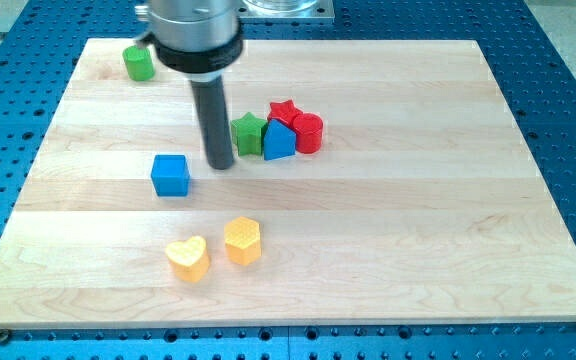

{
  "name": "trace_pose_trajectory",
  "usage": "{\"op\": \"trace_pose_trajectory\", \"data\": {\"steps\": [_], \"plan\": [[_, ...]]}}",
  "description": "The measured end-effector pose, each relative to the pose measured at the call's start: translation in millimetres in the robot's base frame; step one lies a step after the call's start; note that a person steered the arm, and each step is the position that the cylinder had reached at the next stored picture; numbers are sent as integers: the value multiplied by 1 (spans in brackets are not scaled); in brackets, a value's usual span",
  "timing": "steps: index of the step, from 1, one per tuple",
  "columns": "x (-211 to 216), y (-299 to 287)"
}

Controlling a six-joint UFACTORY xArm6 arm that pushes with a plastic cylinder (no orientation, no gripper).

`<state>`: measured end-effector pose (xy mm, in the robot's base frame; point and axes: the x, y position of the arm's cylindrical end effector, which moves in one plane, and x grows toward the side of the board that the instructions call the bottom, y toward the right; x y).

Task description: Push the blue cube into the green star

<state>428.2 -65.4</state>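
The blue cube (pixel 170 175) lies left of the board's middle. The green star (pixel 249 133) lies near the middle, up and to the right of the cube, at the left end of a small cluster. My tip (pixel 220 164) rests on the board between them, just left of and slightly below the green star and about fifty pixels right of the blue cube. It touches neither that I can tell.
A blue pointed block (pixel 279 141), a red star (pixel 284 111) and a red cylinder (pixel 308 132) crowd the star's right side. A green cylinder (pixel 139 63) sits at the top left. A yellow heart (pixel 187 258) and yellow hexagon (pixel 242 240) lie lower down.
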Motion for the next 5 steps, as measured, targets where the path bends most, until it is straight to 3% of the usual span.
{"op": "trace_pose_trajectory", "data": {"steps": [1,2,3,5], "plan": [[-24,4],[-11,-38],[9,-131],[63,-114]]}}
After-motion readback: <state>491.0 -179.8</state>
